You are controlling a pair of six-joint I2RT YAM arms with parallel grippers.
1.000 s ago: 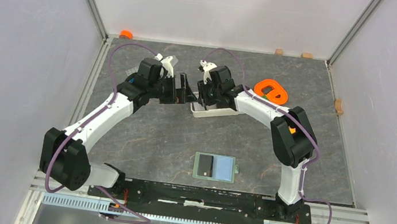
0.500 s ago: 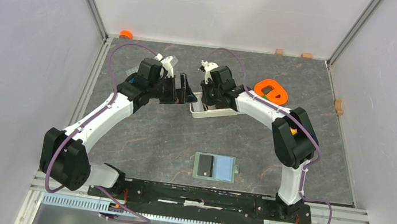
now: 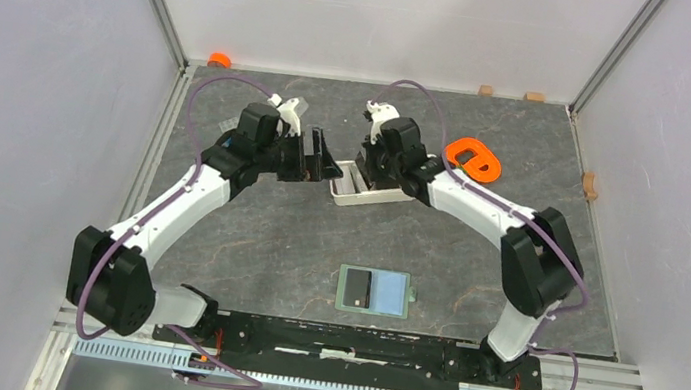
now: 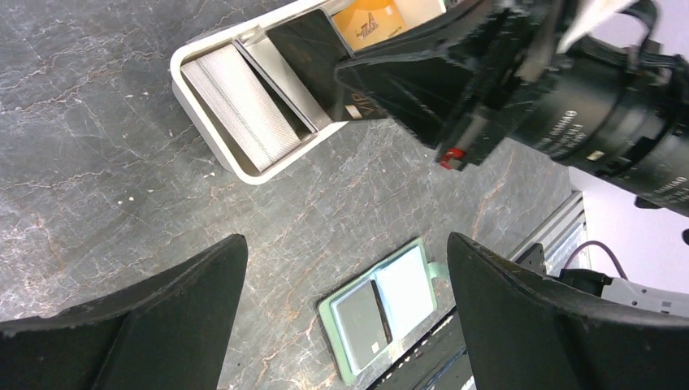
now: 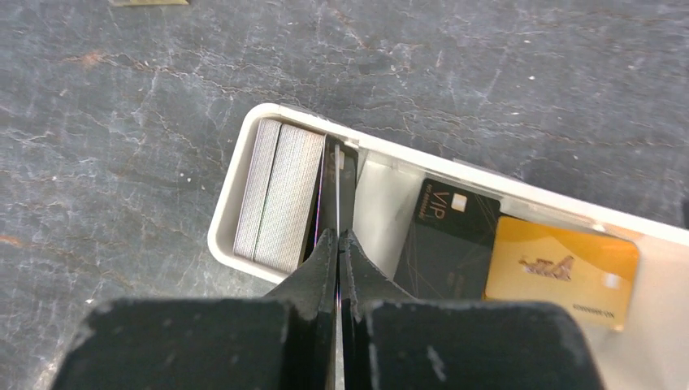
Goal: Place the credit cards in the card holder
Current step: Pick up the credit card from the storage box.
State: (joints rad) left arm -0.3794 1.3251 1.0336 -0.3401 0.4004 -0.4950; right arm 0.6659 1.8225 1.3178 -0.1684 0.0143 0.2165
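Note:
My right gripper (image 5: 337,236) is shut on a black credit card (image 5: 331,187) that it has lifted above the white tray (image 5: 244,150). That card (image 4: 313,61) shows tilted up in the left wrist view. A black VIP card (image 5: 447,240) and a gold card (image 5: 561,268) lie flat in the tray. The card holder (image 3: 394,292) lies open near the front edge, with a black card (image 3: 358,286) on its left half. My left gripper (image 3: 318,159) hovers open just left of the tray (image 3: 346,195), holding nothing. The open holder (image 4: 410,280) shows between its fingers, far below.
A grey ribbed block (image 5: 276,195) fills the tray's left end. An orange ring-shaped object (image 3: 472,158) lies behind the right arm. A small orange cap (image 3: 219,59) and small wooden blocks (image 3: 534,97) sit at the back edge, another block (image 3: 589,185) at the right wall.
My right gripper has shut on the black card, and the right arm's elbow has swung out to the right. The left arm has hardly moved.

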